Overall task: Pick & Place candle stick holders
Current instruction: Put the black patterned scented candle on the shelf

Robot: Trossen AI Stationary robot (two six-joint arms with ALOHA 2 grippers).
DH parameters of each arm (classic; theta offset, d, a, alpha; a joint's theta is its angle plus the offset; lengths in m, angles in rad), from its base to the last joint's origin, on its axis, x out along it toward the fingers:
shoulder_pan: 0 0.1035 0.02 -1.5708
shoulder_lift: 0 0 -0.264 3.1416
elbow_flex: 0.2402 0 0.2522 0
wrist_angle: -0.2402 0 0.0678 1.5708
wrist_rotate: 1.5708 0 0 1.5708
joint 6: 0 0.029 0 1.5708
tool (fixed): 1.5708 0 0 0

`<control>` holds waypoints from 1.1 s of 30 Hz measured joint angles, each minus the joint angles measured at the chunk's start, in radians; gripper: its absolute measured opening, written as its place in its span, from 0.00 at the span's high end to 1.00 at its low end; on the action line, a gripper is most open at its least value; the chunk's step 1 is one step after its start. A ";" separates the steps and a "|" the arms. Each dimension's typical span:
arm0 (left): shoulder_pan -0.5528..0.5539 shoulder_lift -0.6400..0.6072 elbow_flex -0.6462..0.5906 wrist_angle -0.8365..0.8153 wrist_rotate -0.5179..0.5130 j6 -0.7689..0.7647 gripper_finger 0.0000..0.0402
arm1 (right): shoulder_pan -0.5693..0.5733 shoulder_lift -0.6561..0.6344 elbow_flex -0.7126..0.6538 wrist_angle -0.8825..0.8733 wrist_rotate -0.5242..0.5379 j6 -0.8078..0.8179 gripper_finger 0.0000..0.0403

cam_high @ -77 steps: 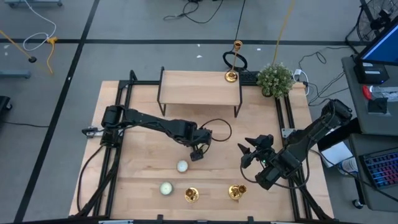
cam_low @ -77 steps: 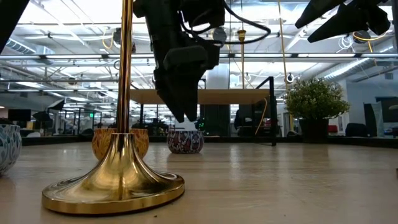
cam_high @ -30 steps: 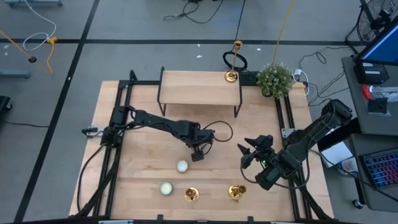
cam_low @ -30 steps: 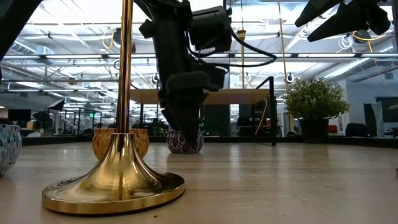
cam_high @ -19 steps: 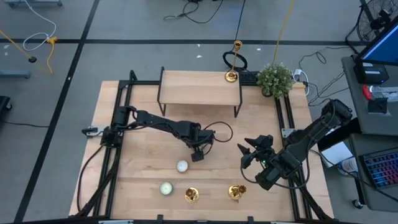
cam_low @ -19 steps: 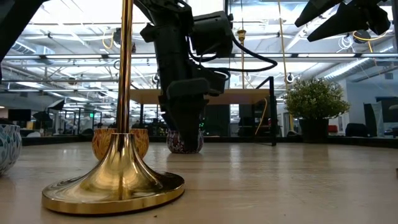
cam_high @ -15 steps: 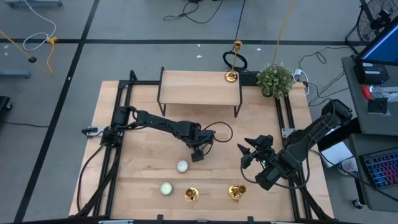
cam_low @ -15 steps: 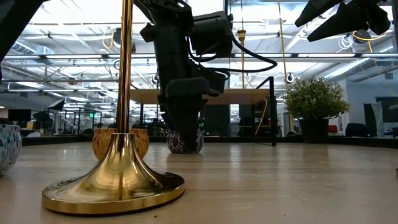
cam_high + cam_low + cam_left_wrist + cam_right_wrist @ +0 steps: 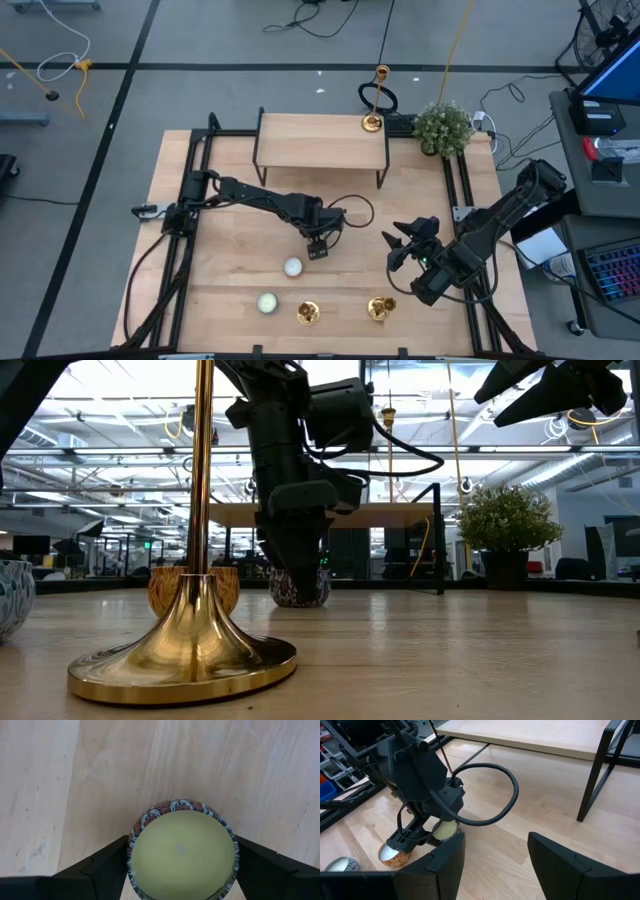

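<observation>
Worked on a pale wooden bench (image 9: pixel 230 290) with a black frame, in an open hall with glass partitions and steel ceiling trusses behind. Reached to mid-bench with the left gripper (image 9: pixel 318 247), lowered onto the boards. Straddled there a yellowish candle (image 9: pixel 182 852) in a patterned cup, its round top filling the space inside the gripper. Could not tell whether clamped on that candle or merely set around it. Hovered off the boards with the right gripper (image 9: pixel 400 243), just beside the left one on its right, jaws plainly apart and empty. Left a white candle (image 9: pixel 292 267) just beside the left gripper on the front-edge side, and a greenish candle (image 9: pixel 266 302) farther out the same way. Left all three candle stick holders (image 9: pixel 308 313) untouched. Kept two upright near the front edge: one out beyond the white candle from the left gripper, the other (image 9: pixel 379 309) close in front of the right gripper. Set the third (image 9: pixel 373 122) at the far right corner of the raised shelf (image 9: pixel 320 142), well apart from both grippers, near a potted plant (image 9: pixel 442 128).
</observation>
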 joint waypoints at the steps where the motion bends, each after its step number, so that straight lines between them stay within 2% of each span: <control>1: 0.000 -0.001 0.000 -0.016 -0.005 0.000 0.20 | 0.000 0.000 0.000 0.000 0.000 0.000 0.47; 4: 0.000 -0.002 0.000 -0.059 -0.007 0.001 0.20 | 0.000 0.000 0.000 0.000 0.002 -0.002 0.47; 8: 0.000 -0.004 0.000 -0.095 0.004 0.021 0.26 | 0.000 0.000 0.000 0.000 0.023 -0.004 0.47; 16: 0.002 -0.039 0.002 -0.107 0.005 0.013 0.26 | 0.000 0.000 0.000 0.000 0.026 -0.008 0.47; 23: 0.025 -0.154 0.002 -0.126 -0.016 -0.030 0.22 | 0.000 0.000 0.000 0.000 0.026 -0.008 0.47; 27: 0.046 -0.235 0.003 -0.140 -0.030 -0.046 0.26 | 0.000 0.000 0.000 0.000 0.040 -0.008 0.47; 33: 0.101 -0.363 0.003 -0.164 -0.037 -0.055 0.26 | -0.008 0.000 0.000 0.005 0.051 -0.008 0.47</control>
